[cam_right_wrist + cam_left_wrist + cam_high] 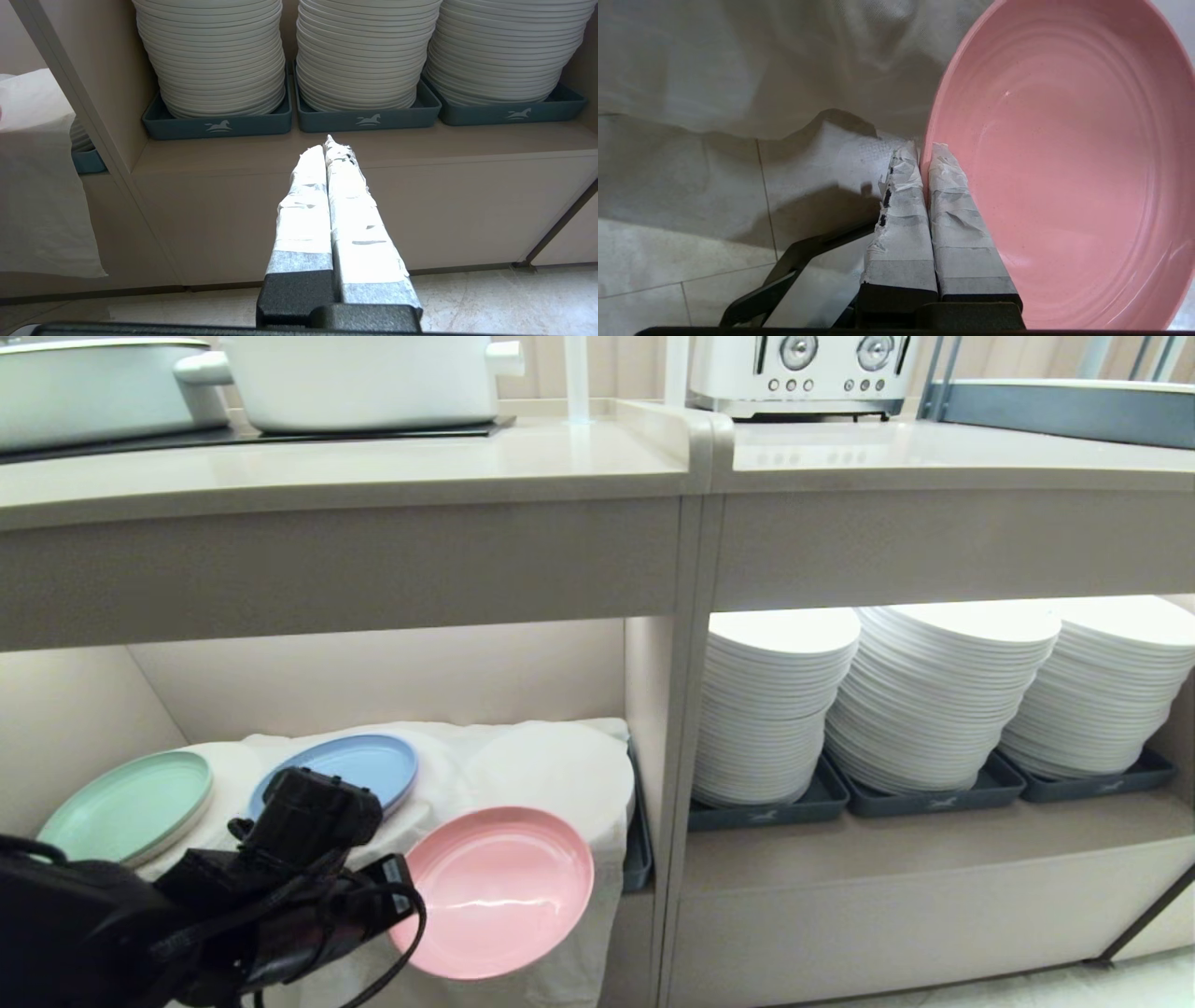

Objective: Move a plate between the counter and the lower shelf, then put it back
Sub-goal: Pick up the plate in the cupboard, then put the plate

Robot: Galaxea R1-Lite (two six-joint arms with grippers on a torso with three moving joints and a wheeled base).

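Before lower shelf (523, 756) | left tool (924, 151) pinches plate (1064, 163) rim

toaster (803, 373) | white pot (364, 378) | stacked white plates (934, 695) | grey trays (934, 798)

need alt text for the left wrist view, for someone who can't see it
The left gripper, its two paper-wrapped fingers shut on the rim of the round glossy pink plastic plate, holds it tilted before the wrinkled white cloth. A pale tiled floor shows below.
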